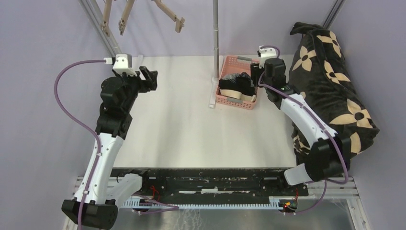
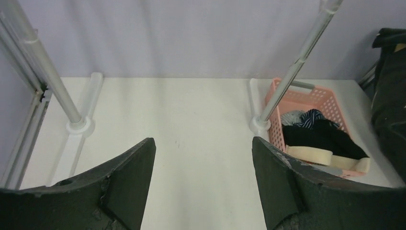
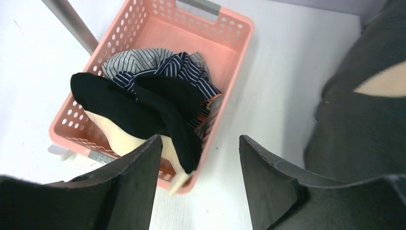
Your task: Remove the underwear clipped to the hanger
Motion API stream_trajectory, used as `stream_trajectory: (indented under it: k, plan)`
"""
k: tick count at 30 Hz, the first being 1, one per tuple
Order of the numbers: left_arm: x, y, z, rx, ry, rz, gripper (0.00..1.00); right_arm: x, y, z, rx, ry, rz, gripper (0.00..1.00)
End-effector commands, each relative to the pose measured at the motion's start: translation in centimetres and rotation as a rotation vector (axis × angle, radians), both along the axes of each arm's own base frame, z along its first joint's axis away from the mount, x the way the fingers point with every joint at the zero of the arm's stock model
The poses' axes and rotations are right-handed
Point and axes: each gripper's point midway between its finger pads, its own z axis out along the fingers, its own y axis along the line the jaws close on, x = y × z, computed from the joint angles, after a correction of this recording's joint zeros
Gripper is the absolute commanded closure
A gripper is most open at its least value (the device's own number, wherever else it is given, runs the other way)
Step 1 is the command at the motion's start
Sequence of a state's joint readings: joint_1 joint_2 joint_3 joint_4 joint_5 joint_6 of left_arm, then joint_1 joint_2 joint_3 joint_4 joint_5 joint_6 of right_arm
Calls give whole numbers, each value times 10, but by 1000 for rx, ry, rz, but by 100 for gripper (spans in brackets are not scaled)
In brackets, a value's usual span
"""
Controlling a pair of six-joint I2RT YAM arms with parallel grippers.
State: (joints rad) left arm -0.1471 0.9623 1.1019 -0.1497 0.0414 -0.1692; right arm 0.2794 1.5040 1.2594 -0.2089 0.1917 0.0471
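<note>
The three briefs lie piled in a pink basket (image 1: 231, 61): plain black with a cream band (image 3: 139, 108), navy striped (image 3: 186, 67), and grey-white patterned (image 3: 129, 60). They also show in the left wrist view, black (image 2: 321, 136) and navy (image 2: 311, 116). The wooden hanger clips (image 1: 125, 17) hang at the top left with nothing in them. My right gripper (image 3: 200, 138) is open and empty just above the basket's near right corner (image 1: 253, 76). My left gripper (image 2: 203, 140) is open and empty over the bare table at back left (image 1: 149, 79).
A metal pole (image 1: 215, 48) stands on a white foot right beside the basket's left side. The black flower-print blanket (image 1: 330, 81) is heaped along the right edge. A slanted rack post (image 2: 57, 81) stands at the back left corner.
</note>
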Motion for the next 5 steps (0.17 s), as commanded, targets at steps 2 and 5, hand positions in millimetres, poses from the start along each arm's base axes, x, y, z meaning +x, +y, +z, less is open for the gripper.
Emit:
stream_trajectory:
  k: [2,5]
  plan:
    - [-9,20,-27,72,38,87,20,-20,-27,72,-14,-218,-83,36]
    - [-11,20,-45,43,63,95,20,-26,-33,79,-28,-235,-97,29]
